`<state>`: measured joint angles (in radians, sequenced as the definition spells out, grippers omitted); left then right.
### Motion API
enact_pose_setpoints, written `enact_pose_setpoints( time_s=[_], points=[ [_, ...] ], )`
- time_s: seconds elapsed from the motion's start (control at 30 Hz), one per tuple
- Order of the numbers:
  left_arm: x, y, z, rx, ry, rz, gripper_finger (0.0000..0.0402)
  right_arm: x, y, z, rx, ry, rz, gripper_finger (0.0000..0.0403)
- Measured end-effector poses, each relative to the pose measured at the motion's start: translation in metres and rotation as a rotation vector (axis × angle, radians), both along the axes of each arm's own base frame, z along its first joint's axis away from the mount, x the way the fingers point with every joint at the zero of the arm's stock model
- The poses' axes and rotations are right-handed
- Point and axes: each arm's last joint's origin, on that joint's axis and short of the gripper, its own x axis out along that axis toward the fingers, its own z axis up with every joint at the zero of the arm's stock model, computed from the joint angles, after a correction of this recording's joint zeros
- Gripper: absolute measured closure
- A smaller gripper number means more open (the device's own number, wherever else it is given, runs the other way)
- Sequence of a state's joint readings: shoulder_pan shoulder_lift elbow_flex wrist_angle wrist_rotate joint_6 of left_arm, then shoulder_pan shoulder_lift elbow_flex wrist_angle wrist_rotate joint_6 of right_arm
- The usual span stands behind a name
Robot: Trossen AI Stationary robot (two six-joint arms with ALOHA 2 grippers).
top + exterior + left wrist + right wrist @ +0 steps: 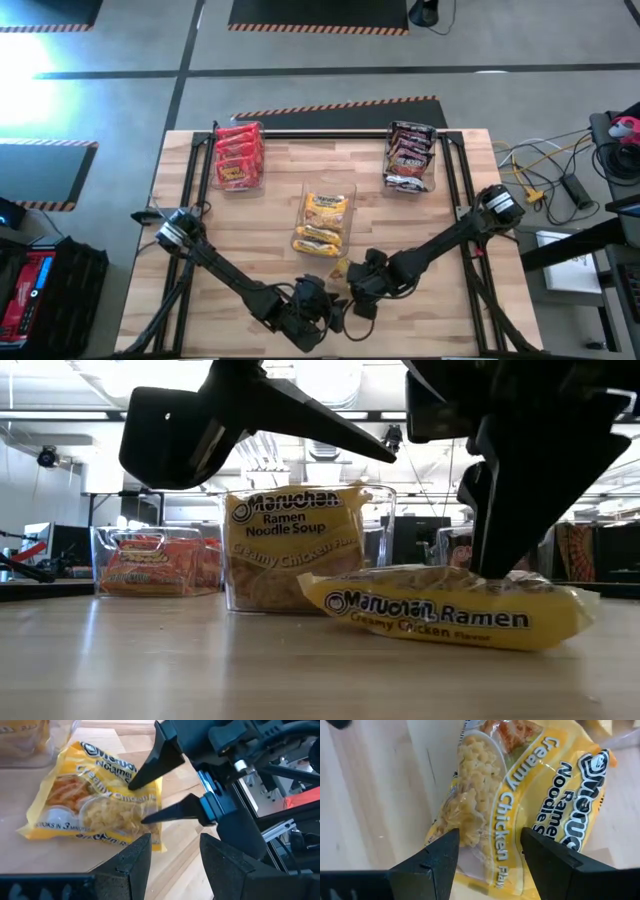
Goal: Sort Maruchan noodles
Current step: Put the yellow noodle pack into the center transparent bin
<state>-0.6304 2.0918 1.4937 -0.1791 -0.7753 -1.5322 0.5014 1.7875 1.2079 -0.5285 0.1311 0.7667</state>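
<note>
Red packets (238, 155) at upper left, dark packets (409, 155) at upper right and yellow ones (324, 222) at centre sat in bins. One loose yellow packet (520, 795) remained at lower centre; right gripper (487, 852) spread over it, left gripper (172, 855) apart nearby.

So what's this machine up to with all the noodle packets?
It is sorting ramen by kind. Red packets fill the bin at the back left, dark packets the back right bin, yellow packets the middle bin. One loose yellow Creamy Chicken packet lies on the table near the front. The right gripper is open around its edge; the left gripper hovers open close by.
</note>
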Motion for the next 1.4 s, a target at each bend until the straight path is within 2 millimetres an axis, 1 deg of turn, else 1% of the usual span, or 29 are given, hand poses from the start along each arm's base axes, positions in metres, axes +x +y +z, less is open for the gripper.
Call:
enact_pose_setpoints(
  time_s=[0.1,0.23,0.33,0.4,0.5,0.53,0.77,0.93,1.27,1.4],
  points=[
    [0.001,0.002,0.000,0.001,0.001,0.006,0.0249,0.001,0.001,0.008,0.033,-0.010,-0.014,0.0197],
    [0.004,0.002,-0.011,-0.023,-0.001,0.036,0.0249,0.000,0.001,0.030,0.055,-0.054,-0.012,0.0197],
    [0.006,0.000,-0.026,-0.078,0.013,0.055,0.0249,-0.006,-0.003,0.032,0.021,-0.003,-0.021,0.0197],
    [0.007,-0.001,-0.038,-0.119,0.018,0.082,0.0249,-0.006,-0.003,0.032,0.018,0.001,-0.020,0.0197],
    [0.009,-0.002,-0.050,-0.163,0.009,0.124,0.0249,-0.009,-0.003,0.035,0.021,0.010,-0.015,0.0197],
    [0.010,-0.003,-0.052,-0.175,-0.004,0.129,0.0249,-0.010,-0.004,0.034,0.021,0.029,-0.009,0.0197],
    [0.012,-0.003,-0.054,-0.181,-0.025,0.142,0.0249,-0.025,-0.001,0.029,-0.018,0.154,0.051,0.0197],
    [0.013,0.000,-0.054,-0.171,-0.024,0.150,0.0249,-0.030,0.003,0.027,-0.031,0.176,0.069,0.0197],
    [0.024,0.019,-0.055,-0.123,-0.004,0.171,0.0249,-0.036,0.005,0.023,0.004,0.223,0.078,0.0197],
    [0.021,0.020,-0.058,-0.110,0.029,0.183,0.0249,-0.041,0.003,0.024,-0.007,0.266,0.093,0.0197]
  ],
)
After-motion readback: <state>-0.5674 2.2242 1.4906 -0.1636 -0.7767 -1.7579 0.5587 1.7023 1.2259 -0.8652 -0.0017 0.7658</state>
